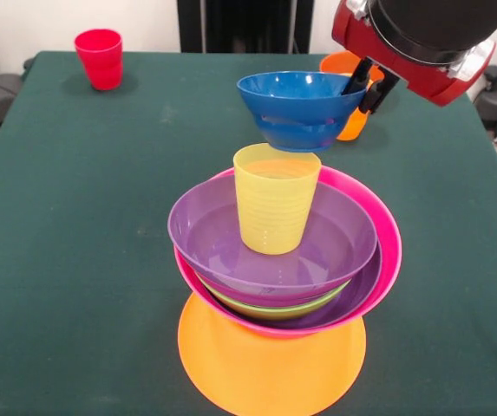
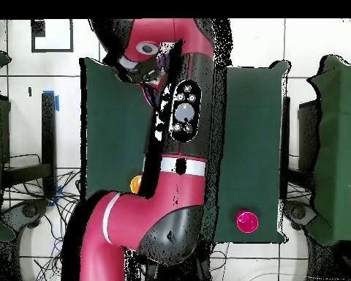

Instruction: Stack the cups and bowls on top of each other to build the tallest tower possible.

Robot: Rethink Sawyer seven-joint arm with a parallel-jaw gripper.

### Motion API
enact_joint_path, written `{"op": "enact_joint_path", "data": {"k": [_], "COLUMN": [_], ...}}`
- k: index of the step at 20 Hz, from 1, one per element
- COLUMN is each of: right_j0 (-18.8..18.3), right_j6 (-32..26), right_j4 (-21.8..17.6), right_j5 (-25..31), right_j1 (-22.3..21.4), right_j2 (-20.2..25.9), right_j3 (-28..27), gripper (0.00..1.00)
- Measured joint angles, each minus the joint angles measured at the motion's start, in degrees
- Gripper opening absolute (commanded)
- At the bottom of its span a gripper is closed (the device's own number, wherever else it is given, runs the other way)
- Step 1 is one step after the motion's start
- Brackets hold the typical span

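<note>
The tower stands mid-table on a wide orange plate (image 1: 270,368). On it sit a pink bowl (image 1: 385,251), a lime green bowl (image 1: 274,308) and two nested purple bowls (image 1: 205,230). A translucent yellow cup (image 1: 276,199) stands upright in the top purple bowl. Just above that cup hangs a small blue bowl (image 1: 300,104), mouth up. My gripper (image 1: 365,88) is shut on its right rim, one finger inside and one outside. A red cup (image 1: 99,58) (image 2: 245,221) stands alone at the table's far left corner. In the overhead view the arm hides the tower and the blue bowl.
An orange vessel (image 1: 345,68) (image 2: 136,183) stands behind the blue bowl, partly hidden, so I cannot tell if it is a cup or a bowl. The green table (image 1: 75,225) is bare on the left and right of the tower.
</note>
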Motion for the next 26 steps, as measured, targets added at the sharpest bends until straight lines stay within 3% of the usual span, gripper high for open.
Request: {"op": "enact_joint_path", "data": {"k": [18, 26], "right_j0": [-0.7, -2.6], "right_j6": [0.0, 0.0], "right_j4": [8.3, 14.5], "right_j5": [0.0, 0.0], "right_j1": [1.7, 4.0], "right_j2": [-8.3, -14.5], "right_j3": [-0.4, -2.3], "gripper": [0.0, 0.0]}}
